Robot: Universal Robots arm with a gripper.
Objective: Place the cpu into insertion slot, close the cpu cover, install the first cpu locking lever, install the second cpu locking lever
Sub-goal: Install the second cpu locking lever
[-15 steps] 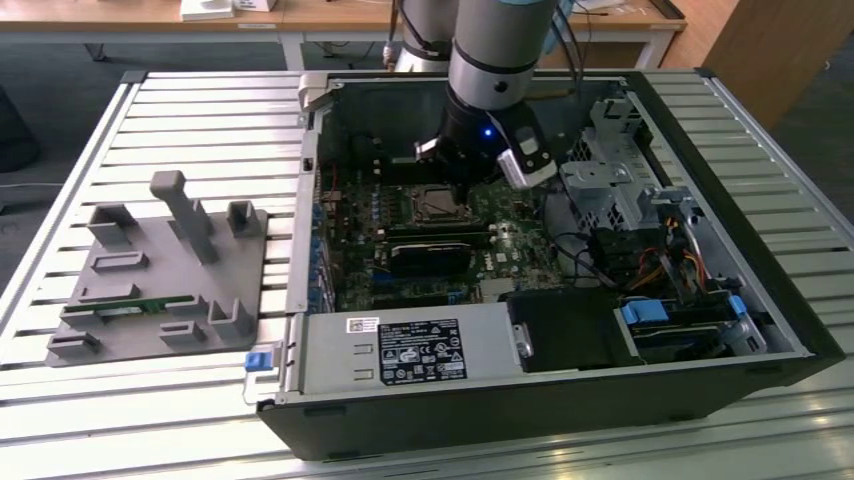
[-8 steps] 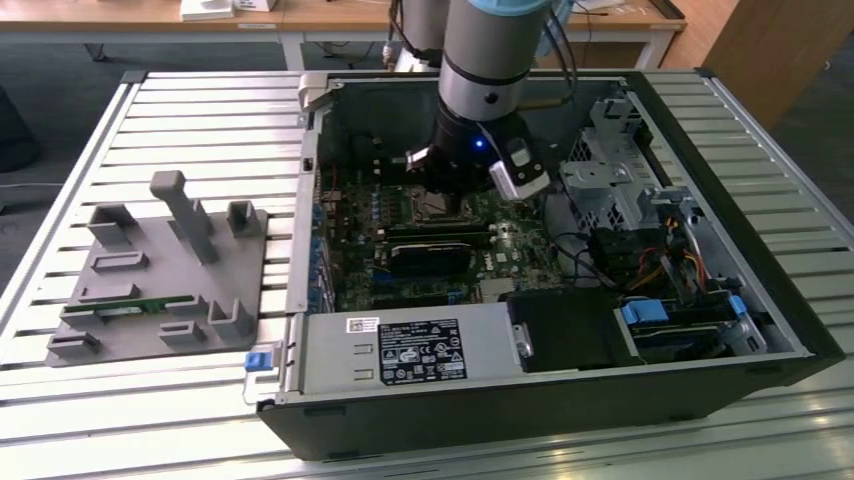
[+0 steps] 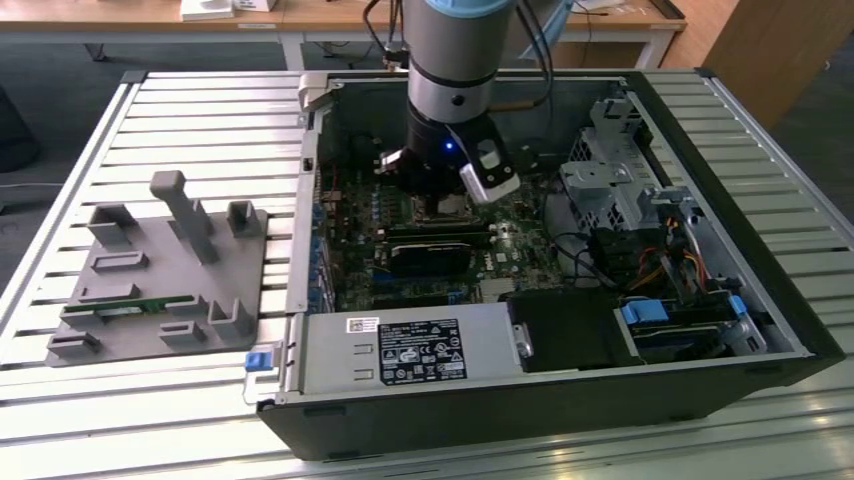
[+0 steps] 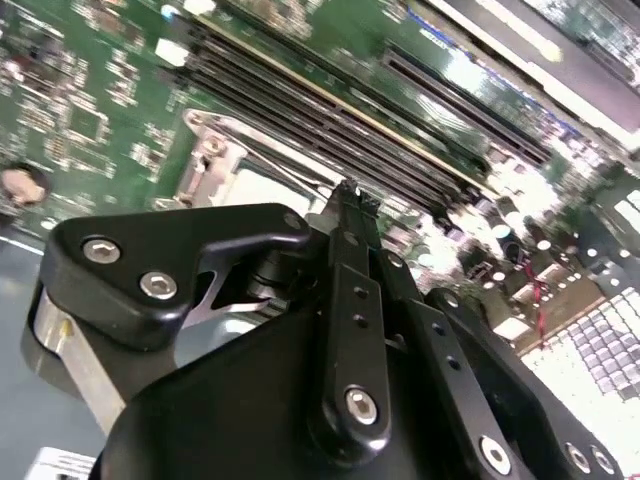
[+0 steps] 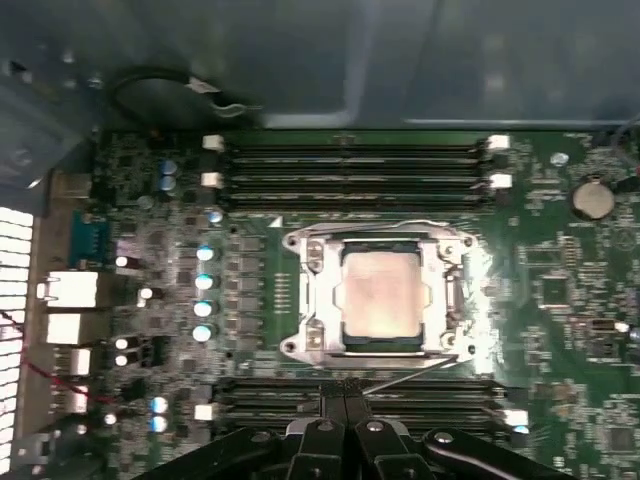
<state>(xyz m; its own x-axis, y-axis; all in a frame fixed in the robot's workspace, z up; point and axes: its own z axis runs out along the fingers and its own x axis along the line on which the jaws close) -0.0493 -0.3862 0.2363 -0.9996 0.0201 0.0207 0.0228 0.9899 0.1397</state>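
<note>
Gripper point(image 5: 345, 385) fingers pressed together (holding nothing), beside cpu cover point(image 5: 312, 300) closed over cpu point(image 5: 380, 295); memory slots point(image 5: 350, 165) flank both sides.

Grey fixture block point(image 3: 160, 275) on slatted table point(image 3: 80, 400); power supply point(image 3: 407, 350).

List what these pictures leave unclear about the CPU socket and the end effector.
- Exterior view: the insertion slot is mostly hidden behind the arm's wrist.
- First wrist view: the cpu sits under the cpu cover; whether the thin levers are latched is too fine to tell.
- Second wrist view: the end effector blocks the socket's far side.
</note>
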